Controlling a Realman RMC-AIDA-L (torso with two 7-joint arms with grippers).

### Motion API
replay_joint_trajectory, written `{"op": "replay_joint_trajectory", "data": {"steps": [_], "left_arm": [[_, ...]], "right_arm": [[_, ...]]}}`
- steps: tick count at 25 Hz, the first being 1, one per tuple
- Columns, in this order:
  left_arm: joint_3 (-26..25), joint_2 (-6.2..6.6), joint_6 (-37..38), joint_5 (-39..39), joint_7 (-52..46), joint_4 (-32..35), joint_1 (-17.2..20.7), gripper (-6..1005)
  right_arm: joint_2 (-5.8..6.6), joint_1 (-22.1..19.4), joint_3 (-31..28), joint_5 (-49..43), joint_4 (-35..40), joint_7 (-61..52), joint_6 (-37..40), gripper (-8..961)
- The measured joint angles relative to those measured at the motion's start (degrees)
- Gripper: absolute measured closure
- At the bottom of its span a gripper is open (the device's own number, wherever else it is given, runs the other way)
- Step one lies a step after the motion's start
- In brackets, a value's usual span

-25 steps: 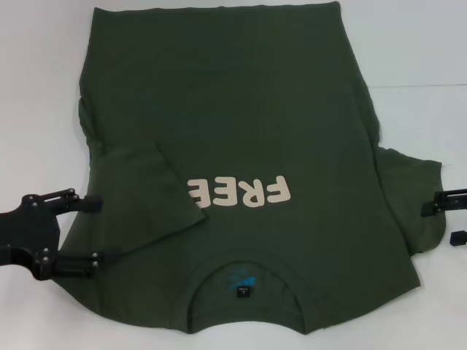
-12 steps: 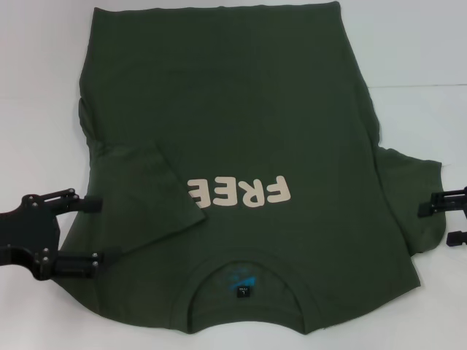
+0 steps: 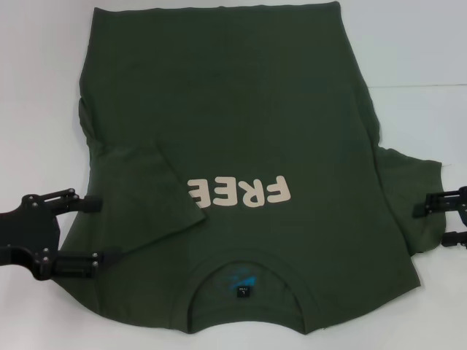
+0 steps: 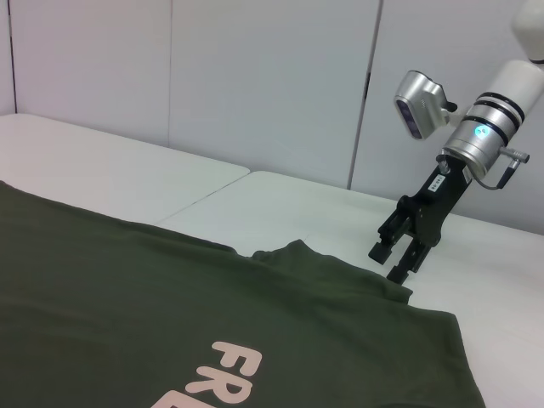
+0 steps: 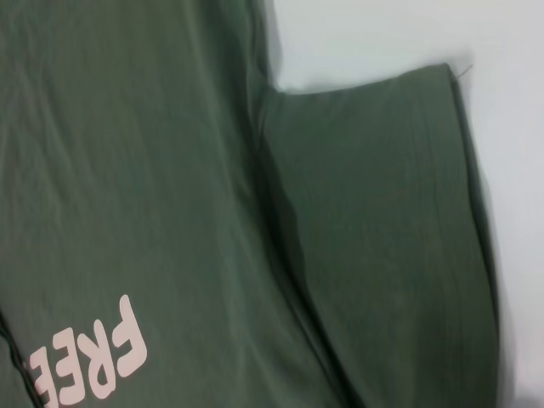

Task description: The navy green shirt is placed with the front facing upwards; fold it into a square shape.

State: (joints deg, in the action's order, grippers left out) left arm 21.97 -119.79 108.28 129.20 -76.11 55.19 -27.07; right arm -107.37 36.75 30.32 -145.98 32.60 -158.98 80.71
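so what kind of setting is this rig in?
Probably a lab or test room, not a home: a bare white tabletop, plain pale wall panels behind it, and only the dark olive-green cotton T-shirt with cream lettering laid out between the left gripper and right gripper.

Cream block letters "FREE" (image 3: pixel 238 192) run across the chest of the olive green shirt (image 3: pixel 241 109), just above its collar; the small dark neck label (image 3: pixel 241 291) inside that collar carries a mark too tiny to read
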Motion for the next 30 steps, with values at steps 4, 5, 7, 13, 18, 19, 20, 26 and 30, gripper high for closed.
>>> {"op": "replay_joint_trajectory", "data": {"steps": [4,5,7,13,18,19,20,26,30], "left_arm": [[0.0,0.00,0.0,0.0,0.0,0.0,0.0,62],[0.0,0.00,0.0,0.0,0.0,0.0,0.0,62],[0.0,0.01,0.0,0.0,0.0,0.0,0.0,62],[0.0,0.06,0.0,0.0,0.0,0.0,0.0,62],[0.0,0.09,0.0,0.0,0.0,0.0,0.0,62],[0.0,0.09,0.0,0.0,0.0,0.0,0.0,62],[0.0,0.09,0.0,0.0,0.0,0.0,0.0,62],[0.0,0.09,0.0,0.0,0.0,0.0,0.0,62],[0.0,0.09,0.0,-0.5,0.0,0.0,0.0,62]], "right_arm": [[-0.21,0.2,0.0,0.0,0.0,0.1,-0.3,86],[-0.29,0.2,0.0,0.0,0.0,0.1,-0.4,86],[-0.44,0.3,0.1,0.0,0.0,0.1,-0.5,86],[-0.68,0.5,0.2,0.0,-0.1,0.1,-0.6,87],[-0.75,0.9,0.2,0.0,-0.8,0.1,-0.7,88],[-0.77,1.0,0.2,0.0,-0.9,0.1,-0.8,88],[-0.81,1.1,0.2,0.0,-0.9,0.1,-0.9,89],[-0.90,1.5,0.2,0.0,-1.4,0.1,-0.9,90],[-0.90,1.7,0.2,0.0,-1.4,0.1,-1.0,90]]}}
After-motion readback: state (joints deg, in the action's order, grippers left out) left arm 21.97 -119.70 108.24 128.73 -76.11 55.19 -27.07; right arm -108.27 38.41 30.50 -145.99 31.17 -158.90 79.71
